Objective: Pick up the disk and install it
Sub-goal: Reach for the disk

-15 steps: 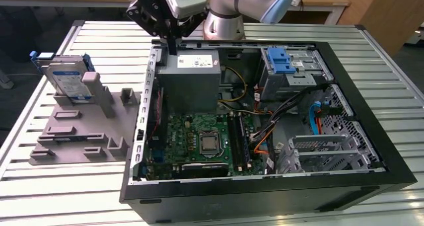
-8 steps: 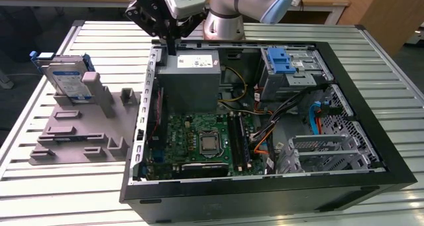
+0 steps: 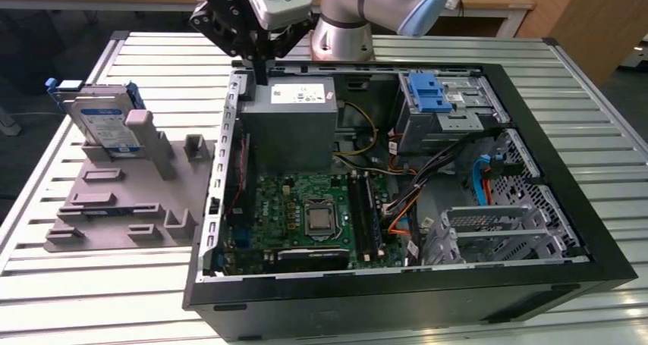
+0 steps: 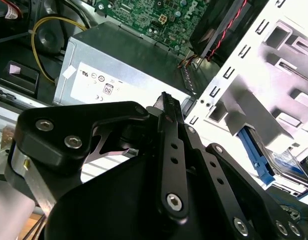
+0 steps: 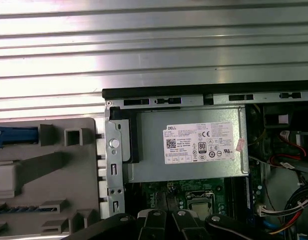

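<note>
The disk stands on edge in the grey holder on the bench, at the exterior view's left, just beside the open computer case. Nothing is touching it. Your tool hangs well apart from it, over the corner of the case, with its tip just above the grey power supply. Its fingers look pressed together and hold nothing. By my reading you are at the very start and the pick-up has not begun. That step calls for spreading the fingers and bringing the tool across to the holder. You then line it up over the disk's upper edge, between the blue side rails and clear of the holder, so the disk can lift straight out.
</note>
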`<state>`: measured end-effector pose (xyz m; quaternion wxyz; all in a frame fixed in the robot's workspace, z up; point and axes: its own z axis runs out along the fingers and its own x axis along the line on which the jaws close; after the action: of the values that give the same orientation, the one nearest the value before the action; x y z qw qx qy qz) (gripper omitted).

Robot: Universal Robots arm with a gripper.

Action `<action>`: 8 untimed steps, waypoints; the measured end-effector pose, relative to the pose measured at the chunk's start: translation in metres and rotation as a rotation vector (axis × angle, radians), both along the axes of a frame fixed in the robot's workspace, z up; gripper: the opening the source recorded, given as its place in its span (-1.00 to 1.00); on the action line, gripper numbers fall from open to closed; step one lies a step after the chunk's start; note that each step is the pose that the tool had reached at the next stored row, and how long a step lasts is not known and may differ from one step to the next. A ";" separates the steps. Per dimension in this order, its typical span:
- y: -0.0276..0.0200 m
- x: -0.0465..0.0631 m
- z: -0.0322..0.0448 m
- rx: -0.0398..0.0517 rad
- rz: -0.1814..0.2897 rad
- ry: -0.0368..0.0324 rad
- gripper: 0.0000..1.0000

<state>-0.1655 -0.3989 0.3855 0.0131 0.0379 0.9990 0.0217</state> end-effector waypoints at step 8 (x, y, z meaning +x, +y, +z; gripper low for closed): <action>0.0000 -0.002 -0.0009 -0.0001 0.000 0.0000 -0.79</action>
<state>-0.1673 -0.3989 0.3846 0.0131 0.0379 0.9990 0.0217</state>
